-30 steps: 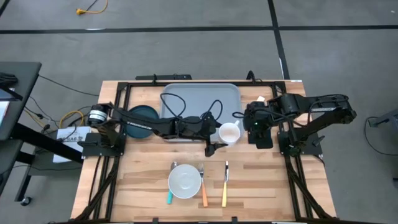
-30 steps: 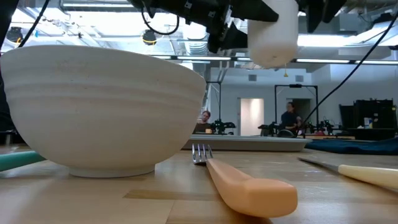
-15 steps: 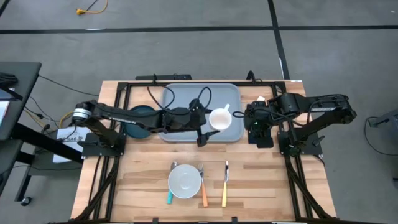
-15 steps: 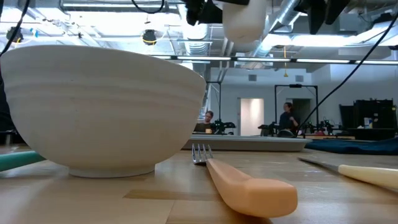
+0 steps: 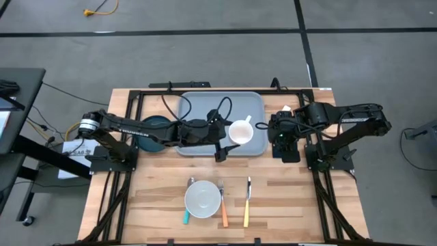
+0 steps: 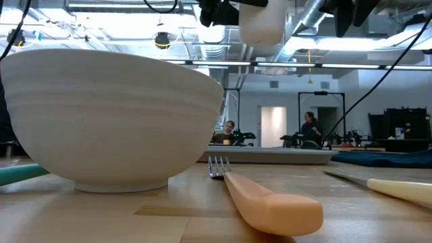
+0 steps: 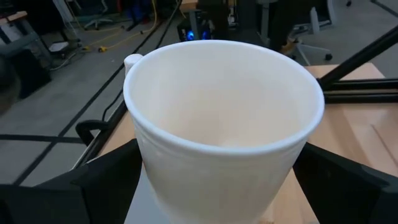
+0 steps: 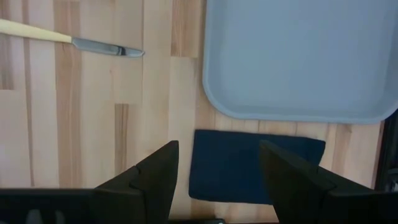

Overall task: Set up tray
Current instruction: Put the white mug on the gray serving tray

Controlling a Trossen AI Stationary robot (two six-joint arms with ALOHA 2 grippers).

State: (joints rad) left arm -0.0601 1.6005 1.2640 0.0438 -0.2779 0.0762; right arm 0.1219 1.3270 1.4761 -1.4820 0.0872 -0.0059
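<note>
The pale grey-blue tray [image 5: 205, 113] lies flat at the table's far middle. A white cup [image 5: 240, 132] with a small handle [image 5: 249, 119] hangs over the tray's near right part, held by my left gripper [image 5: 232, 136], which reaches in from the table's left. In the low view the cup [image 6: 263, 23] is high above the table. My right gripper [image 5: 281, 139] waits open at the right, over a dark napkin [image 8: 255, 165] that lies beside the tray's [image 8: 298, 56] right rim. My left gripper is shut on the cup's lower wall [image 7: 155, 186], pinched from outside between the two fingers [image 7: 106, 186], one on each side. The fingers come roughly level from the table's left. The cup sits upright, mouth up, lifted clear above the tray.
A teal plate [image 5: 156, 130] lies left of the tray under my left arm. A white bowl [image 5: 203, 199], a teal-handled utensil [image 5: 186, 216], an orange-handled fork [image 5: 222, 205] and a cream-handled knife [image 5: 247, 205] lie at the table's near middle. Black frame rails run along both sides.
My left gripper carried the cup up and toward the table's far left, from beside the tray's near right corner to above the tray's near right part. The cup stayed upright in the hold. Over the last half second it has barely moved.
</note>
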